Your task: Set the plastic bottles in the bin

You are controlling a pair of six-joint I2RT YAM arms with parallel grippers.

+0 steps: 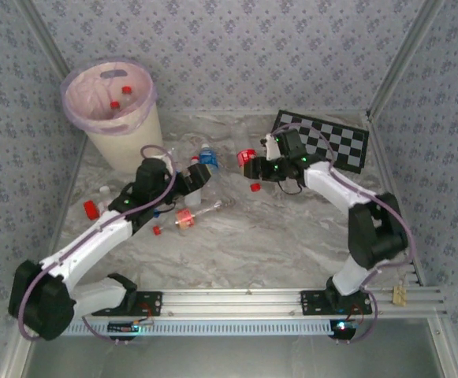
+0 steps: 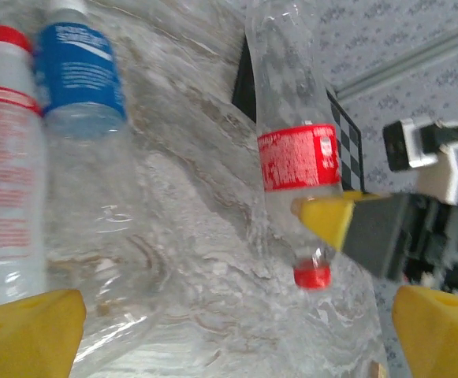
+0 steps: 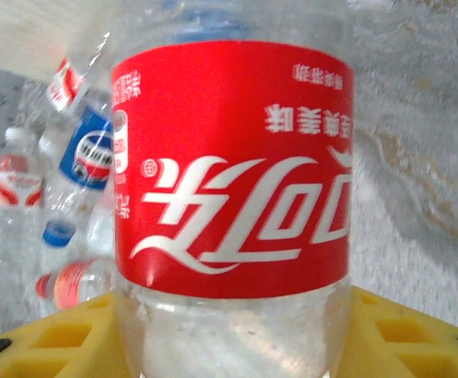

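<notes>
Right wrist view: red-labelled bottle (image 3: 232, 169) cropped by the top and bottom edges; background bottles (image 3: 75, 169) blurred. Left wrist view: white-labelled bottle (image 2: 4, 157) cut by the left edge. Top view: binned bottles (image 1: 117, 105) partly hidden inside the bin (image 1: 122, 150) behind its liner (image 1: 75, 110); labels too small to read.

Walls (image 1: 236, 55): pale blue-grey wallpaper with small repeating floral motif, on three sides, metal posts (image 1: 400, 61) at the corners. Table (image 1: 268, 244): grey-veined marble-look top, evenly lit; checkerboard (image 1: 339, 146) at far right corner, aluminium rail (image 1: 236, 298) along near edge.
</notes>
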